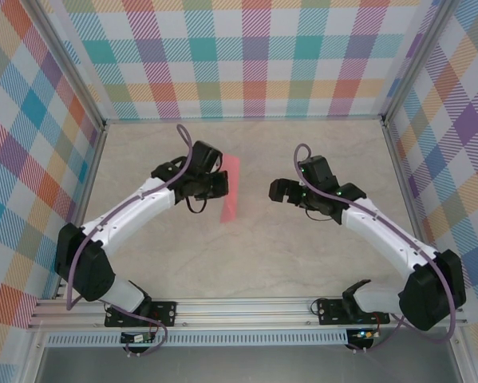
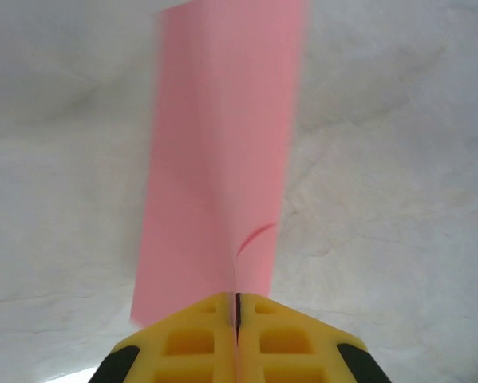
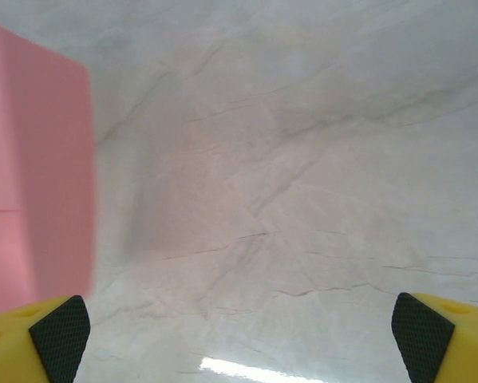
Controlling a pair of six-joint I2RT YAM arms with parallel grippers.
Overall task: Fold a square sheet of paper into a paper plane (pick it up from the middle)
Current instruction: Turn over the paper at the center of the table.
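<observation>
The salmon-pink sheet of paper [image 1: 231, 187] hangs above the table's middle as a long narrow strip with square ends, standing on edge. My left gripper [image 1: 219, 185] is shut on its left side, about midway along. In the left wrist view the yellow fingers [image 2: 195, 339] press together on the paper [image 2: 223, 159], which has a small curved crease just beyond them. My right gripper [image 1: 277, 191] sits to the right of the strip, apart from it, with its jaws wide open. In the right wrist view the paper [image 3: 31, 175] shows at the far left, and nothing lies between the black pads [image 3: 59, 335].
The tabletop [image 1: 246, 255] is pale marble-patterned. Plaid walls [image 1: 246, 56] close off the back and both sides. An aluminium rail [image 1: 246, 307] with the arm bases runs along the near edge.
</observation>
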